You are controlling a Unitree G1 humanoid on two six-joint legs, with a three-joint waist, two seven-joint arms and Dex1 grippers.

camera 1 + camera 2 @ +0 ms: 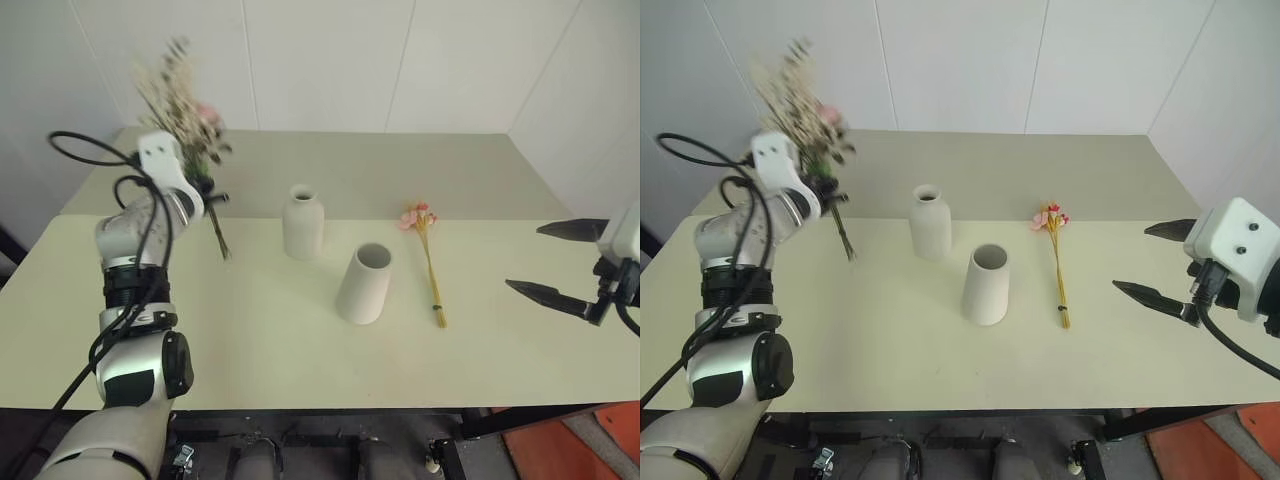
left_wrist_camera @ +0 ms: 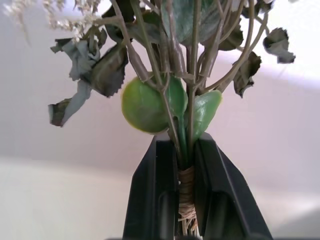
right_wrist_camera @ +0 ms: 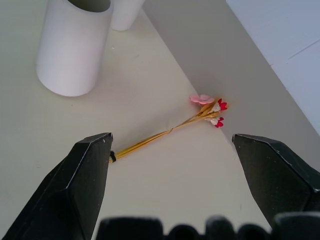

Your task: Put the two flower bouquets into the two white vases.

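Note:
My left gripper (image 1: 203, 188) is shut on the bound stems of the bushy bouquet (image 1: 185, 100), holding it upright in the air over the table's left side, with the stem ends hanging below. In the left wrist view its fingers (image 2: 150, 200) clamp the twine-wrapped stems (image 2: 186, 195) under green leaves. The bottle-shaped white vase (image 1: 303, 222) stands mid-table, with the wide-mouthed white vase (image 1: 364, 284) to its right and nearer. Right of both, the thin pink-red bouquet (image 1: 428, 262) lies flat. My right gripper (image 1: 525, 258) hovers open to the right of it, and the yellow stems (image 3: 150, 141) show between its jaws.
The pale table (image 1: 300, 360) runs back to white walls, with a seam across its middle behind the vases. An orange-red object (image 1: 570, 450) sits on the floor below the table's near right corner.

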